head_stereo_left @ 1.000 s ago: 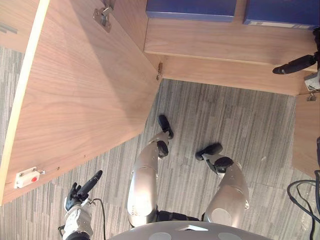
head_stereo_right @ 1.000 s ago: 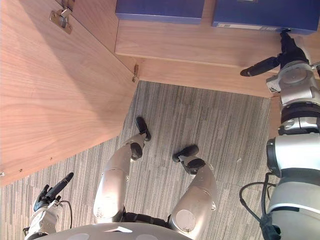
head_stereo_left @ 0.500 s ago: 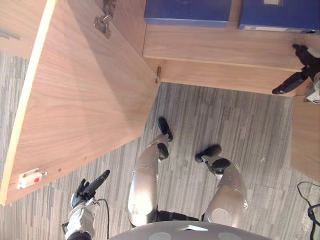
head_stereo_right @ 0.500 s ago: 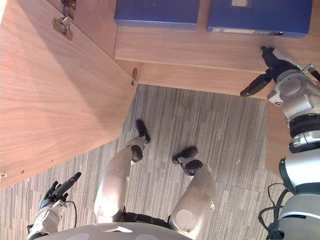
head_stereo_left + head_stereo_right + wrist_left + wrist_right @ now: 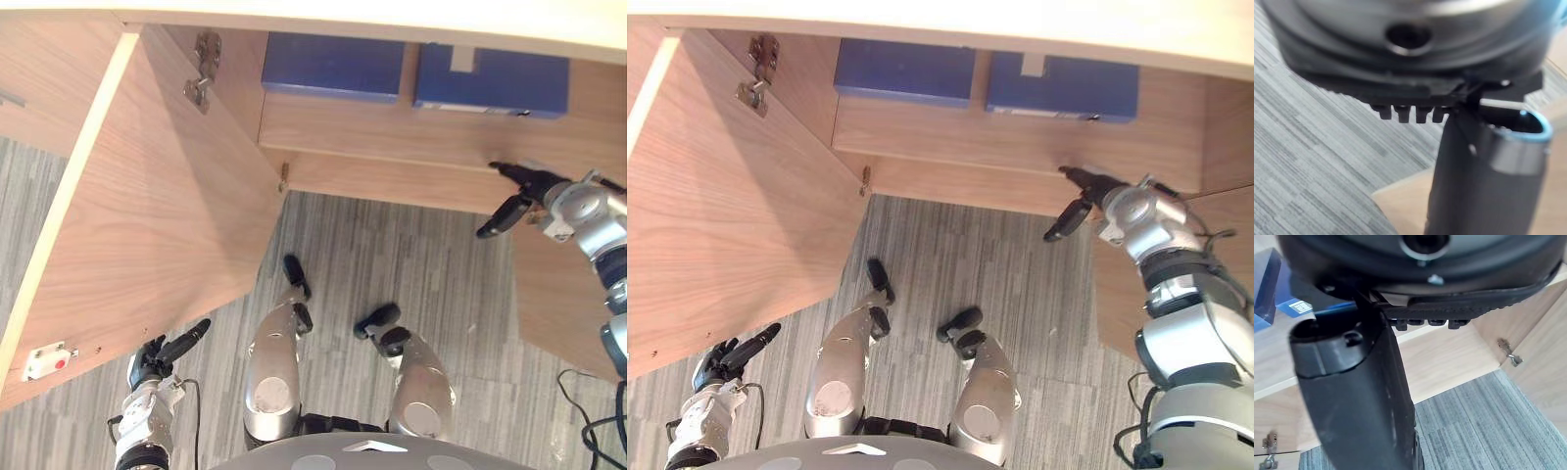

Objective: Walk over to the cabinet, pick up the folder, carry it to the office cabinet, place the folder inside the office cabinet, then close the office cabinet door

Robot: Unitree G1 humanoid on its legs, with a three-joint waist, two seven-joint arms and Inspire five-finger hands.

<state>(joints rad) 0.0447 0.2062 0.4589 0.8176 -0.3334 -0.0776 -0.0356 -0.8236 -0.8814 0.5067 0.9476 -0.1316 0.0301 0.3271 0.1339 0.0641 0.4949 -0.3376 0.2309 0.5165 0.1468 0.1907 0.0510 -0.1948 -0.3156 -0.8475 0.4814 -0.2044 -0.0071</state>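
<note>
We find the left folder (image 5: 333,67) beside the right folder (image 5: 493,80) on the cabinet shelf (image 5: 392,125), with the open door (image 5: 147,225) to their left.

Grey striped carpet (image 5: 411,255) covers the floor. A wooden cabinet (image 5: 392,122) is open. Its left door (image 5: 147,225) stands wide, with a metal hinge (image 5: 201,83) near its top and a white catch (image 5: 44,360) with a red dot at its free edge. The right door (image 5: 558,294) is open too.

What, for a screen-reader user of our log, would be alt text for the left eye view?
An open office cabinet holds two blue folders on its shelf, its left door swung wide. The robot's right hand, fingers straight, hangs before the shelf's front edge; the left hand sits low beside the door.
</note>
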